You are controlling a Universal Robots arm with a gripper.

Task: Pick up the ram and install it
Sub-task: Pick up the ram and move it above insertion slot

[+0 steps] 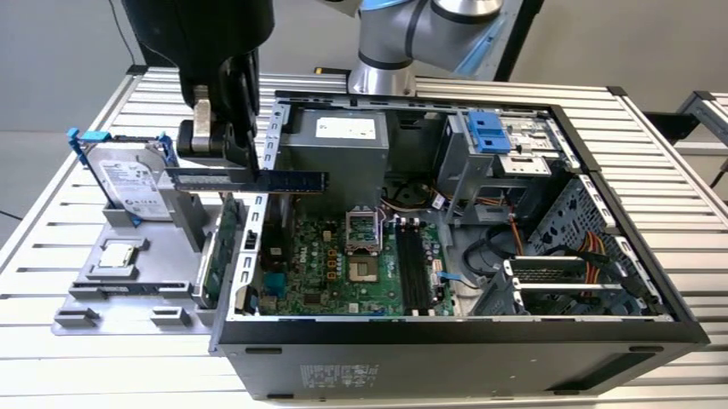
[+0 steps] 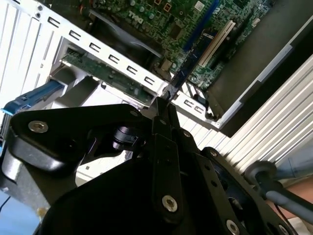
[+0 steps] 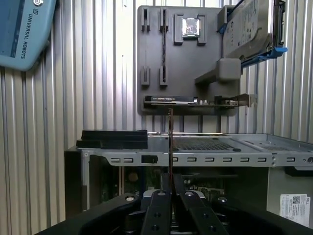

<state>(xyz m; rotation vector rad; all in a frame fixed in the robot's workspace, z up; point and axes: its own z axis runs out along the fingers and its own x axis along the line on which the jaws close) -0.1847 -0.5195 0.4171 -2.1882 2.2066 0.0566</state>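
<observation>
Exterior view: downward-pointing gripper clamps ram over case.

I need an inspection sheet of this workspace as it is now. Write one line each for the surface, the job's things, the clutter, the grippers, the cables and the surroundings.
Surface: silver slatted metal table; an open black computer case lies on it.
Job's things: long thin blue ram stick, held level over the case's edge at the exterior view's left; no stick seen in the black memory slots on the green motherboard.
Clutter: grey fixture tray with a silver hard drive, a small square processor chip and a dark green expansion card.
Grippers: black gripper shut on the ram stick.
Cables: orange, red and yellow wires inside the case.
Surroundings: pale grey wall.
</observation>
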